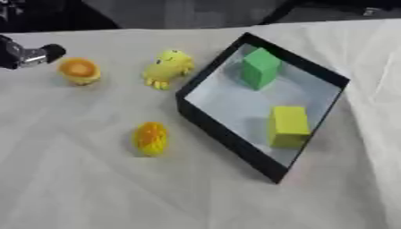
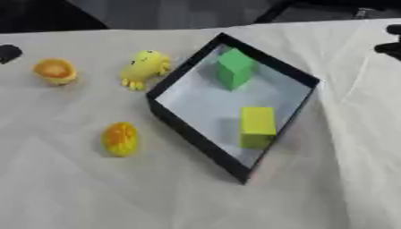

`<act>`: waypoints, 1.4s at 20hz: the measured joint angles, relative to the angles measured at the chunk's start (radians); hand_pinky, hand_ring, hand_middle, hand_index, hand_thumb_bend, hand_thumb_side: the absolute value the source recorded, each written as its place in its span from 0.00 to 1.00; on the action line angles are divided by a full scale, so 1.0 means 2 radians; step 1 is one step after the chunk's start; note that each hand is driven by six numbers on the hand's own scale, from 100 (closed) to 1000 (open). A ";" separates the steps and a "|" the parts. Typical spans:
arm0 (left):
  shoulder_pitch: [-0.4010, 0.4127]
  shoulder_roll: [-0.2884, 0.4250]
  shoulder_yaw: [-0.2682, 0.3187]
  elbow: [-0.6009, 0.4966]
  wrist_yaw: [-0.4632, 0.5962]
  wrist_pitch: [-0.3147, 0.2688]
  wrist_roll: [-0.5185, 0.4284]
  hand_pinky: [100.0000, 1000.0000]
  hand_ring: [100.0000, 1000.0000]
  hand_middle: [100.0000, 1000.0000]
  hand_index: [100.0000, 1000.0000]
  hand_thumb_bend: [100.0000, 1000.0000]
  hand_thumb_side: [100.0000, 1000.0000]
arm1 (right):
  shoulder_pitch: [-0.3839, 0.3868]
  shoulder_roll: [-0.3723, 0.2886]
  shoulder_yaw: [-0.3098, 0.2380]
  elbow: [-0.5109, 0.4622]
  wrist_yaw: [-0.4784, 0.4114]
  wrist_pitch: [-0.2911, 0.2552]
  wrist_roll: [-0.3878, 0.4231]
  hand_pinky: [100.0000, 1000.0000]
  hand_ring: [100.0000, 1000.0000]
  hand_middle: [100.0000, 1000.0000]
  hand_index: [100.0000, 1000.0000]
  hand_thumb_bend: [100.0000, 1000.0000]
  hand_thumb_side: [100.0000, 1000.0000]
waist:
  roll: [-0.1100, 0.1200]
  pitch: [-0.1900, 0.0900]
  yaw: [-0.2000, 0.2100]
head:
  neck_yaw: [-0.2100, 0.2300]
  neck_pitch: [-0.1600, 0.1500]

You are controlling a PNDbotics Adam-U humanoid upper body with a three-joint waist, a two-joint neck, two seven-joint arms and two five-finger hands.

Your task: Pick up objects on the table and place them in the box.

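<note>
Left hand [image 1: 31, 54] at left edge, right hand [image 2: 389, 44] — right edge

No text, label, brand, number or sign can be read anywhere in either view (neither on the black-walled box [image 1: 227, 134] with its pale floor, nor on the green block [image 1: 259, 68] and yellow block [image 1: 288, 126] standing inside it).

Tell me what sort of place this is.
Probably a robot test bench, not a home: a table under a plain white cloth, a black box holding green and yellow blocks, and toy-like yellow objects laid out beside it.
</note>
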 measured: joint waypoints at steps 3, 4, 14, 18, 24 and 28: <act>-0.005 0.004 -0.002 0.046 -0.021 -0.018 -0.007 0.87 0.85 0.80 0.89 0.51 0.27 | -0.002 0.000 0.002 0.000 0.000 0.000 0.002 0.87 0.65 0.73 0.86 0.00 0.51 | 0.000 0.000 -0.009 | 0.006 -0.001; -0.009 0.004 -0.003 0.062 -0.028 -0.026 -0.011 0.87 0.85 0.80 0.88 0.53 0.23 | -0.003 0.000 0.002 0.000 0.000 0.000 0.003 0.87 0.65 0.73 0.86 0.00 0.51 | 0.000 0.000 -0.012 | 0.008 -0.002; -0.069 -0.023 -0.002 0.188 -0.107 -0.104 -0.038 0.86 0.84 0.78 0.87 0.57 0.11 | -0.010 0.000 0.011 0.000 0.000 0.001 0.015 0.87 0.65 0.73 0.86 0.00 0.51 | 0.000 0.001 -0.041 | 0.026 -0.013; -0.087 -0.036 0.007 0.223 -0.136 -0.114 -0.026 0.86 0.84 0.78 0.87 0.56 0.10 | -0.011 0.000 0.014 0.000 0.001 0.002 0.020 0.87 0.65 0.73 0.86 0.00 0.51 | 0.000 0.003 -0.047 | 0.025 -0.014; -0.102 -0.049 0.016 0.252 -0.168 -0.118 -0.013 0.85 0.83 0.78 0.86 0.52 0.05 | -0.018 0.000 0.019 0.001 0.001 0.003 0.026 0.87 0.65 0.73 0.86 0.00 0.51 | 0.000 0.013 -0.053 | 0.033 -0.020; -0.113 -0.060 0.023 0.267 -0.181 -0.109 -0.013 0.85 0.84 0.79 0.86 0.51 0.00 | -0.025 0.000 0.021 0.001 0.001 0.004 0.029 0.87 0.65 0.73 0.86 0.00 0.52 | 0.000 0.023 -0.059 | 0.046 -0.025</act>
